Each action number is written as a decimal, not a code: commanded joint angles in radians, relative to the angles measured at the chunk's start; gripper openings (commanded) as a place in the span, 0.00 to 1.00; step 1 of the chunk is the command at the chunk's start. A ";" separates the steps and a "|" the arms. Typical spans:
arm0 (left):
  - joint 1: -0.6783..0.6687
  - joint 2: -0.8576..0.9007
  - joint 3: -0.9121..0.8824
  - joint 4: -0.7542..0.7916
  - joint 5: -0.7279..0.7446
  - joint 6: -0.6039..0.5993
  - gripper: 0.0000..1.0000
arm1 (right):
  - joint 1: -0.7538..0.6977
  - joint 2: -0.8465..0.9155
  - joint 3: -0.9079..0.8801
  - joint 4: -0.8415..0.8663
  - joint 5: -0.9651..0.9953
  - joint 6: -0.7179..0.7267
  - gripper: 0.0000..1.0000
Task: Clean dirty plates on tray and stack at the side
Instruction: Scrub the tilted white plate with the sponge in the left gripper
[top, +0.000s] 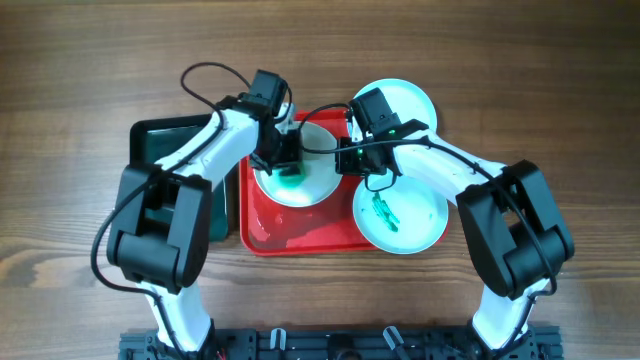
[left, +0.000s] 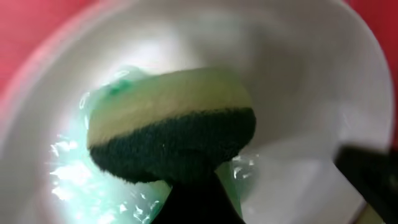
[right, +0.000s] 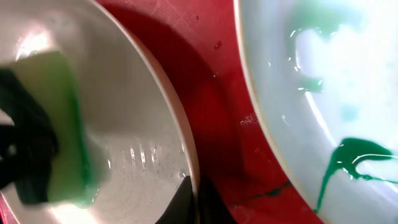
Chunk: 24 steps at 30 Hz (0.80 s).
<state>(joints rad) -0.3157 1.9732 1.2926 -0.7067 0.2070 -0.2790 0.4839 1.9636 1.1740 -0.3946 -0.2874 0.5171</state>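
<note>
The cream-white plate (top: 312, 178) lies on the red tray (top: 300, 238), wet with green foam. My left gripper (top: 283, 160) is shut on a yellow and dark green sponge (left: 171, 127) that presses on this plate (left: 298, 74). My right gripper (top: 350, 160) is shut on the plate's right rim (right: 186, 155), one finger on each side (right: 200, 200). A mint-blue plate with green smears (top: 405, 215) sits at the tray's right edge and also shows in the right wrist view (right: 323, 93). A second mint-blue plate (top: 410, 100) lies behind the right arm.
A smaller black tray (top: 165, 140) lies left of the red tray, under the left arm. Green drips mark the red tray floor (right: 267, 193). Bare wooden table (top: 80, 120) surrounds both trays.
</note>
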 joint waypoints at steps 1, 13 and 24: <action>0.034 0.037 -0.003 -0.007 -0.261 -0.047 0.04 | 0.004 0.011 0.011 -0.002 -0.024 0.003 0.04; -0.016 0.037 -0.003 -0.121 0.357 0.122 0.04 | 0.004 0.011 0.011 0.002 -0.047 0.000 0.04; -0.016 0.037 -0.003 -0.082 -0.387 -0.207 0.04 | 0.004 0.011 0.011 0.012 -0.049 -0.001 0.04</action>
<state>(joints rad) -0.3515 1.9774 1.3113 -0.7361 0.0666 -0.3843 0.4877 1.9644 1.1740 -0.3862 -0.3065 0.5198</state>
